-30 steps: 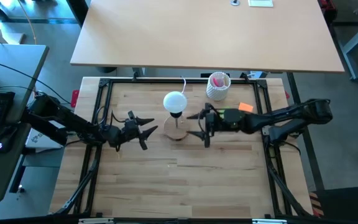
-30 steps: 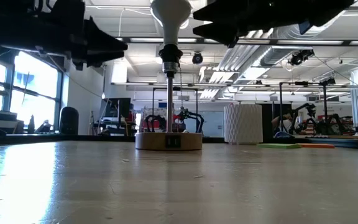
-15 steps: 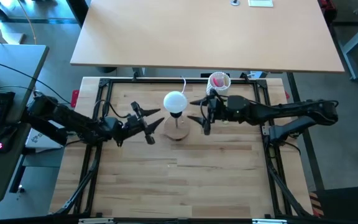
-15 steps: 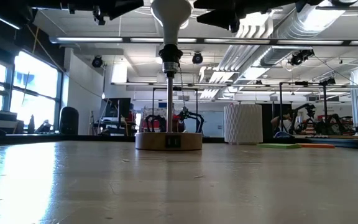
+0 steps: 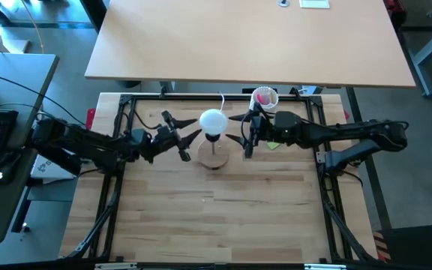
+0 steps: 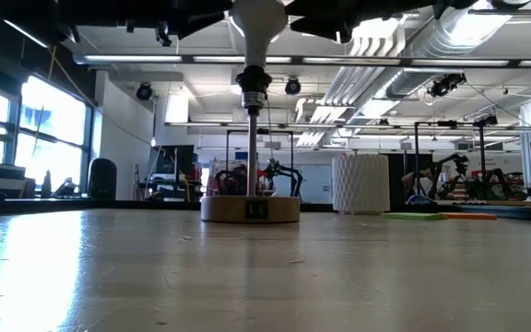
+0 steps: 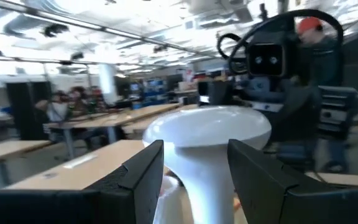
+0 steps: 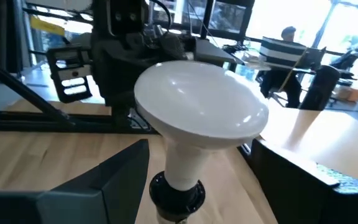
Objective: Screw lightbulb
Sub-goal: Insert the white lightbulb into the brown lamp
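Observation:
The white lightbulb (image 5: pixel 213 121) stands upright with its neck in the black socket (image 6: pixel 253 81) of a thin post on a round wooden disc stand (image 5: pixel 214 157). My left gripper (image 5: pixel 190 139) is open at bulb height on the bulb's left. In its wrist view its fingers (image 7: pixel 143 177) stand on either side of the bulb's neck (image 7: pixel 197 171). My right gripper (image 5: pixel 235 131) is open on the bulb's right. Its fingers (image 8: pixel 107 186) stand wide on either side of the neck (image 8: pixel 185 158), clear of it.
A white perforated cup (image 5: pixel 263 101) with pink contents stands at the far right of the stand. Flat green and orange pieces (image 6: pixel 431 216) lie nearer than it on the right. A white cord (image 5: pixel 222 100) runs from the stand toward the far edge.
My left gripper has risen and gone toward the table's right and far edges, up to the bulb, staying open. My right gripper has risen and gone toward the far edge to bulb height, staying open. The bulb and stand have stayed in place.

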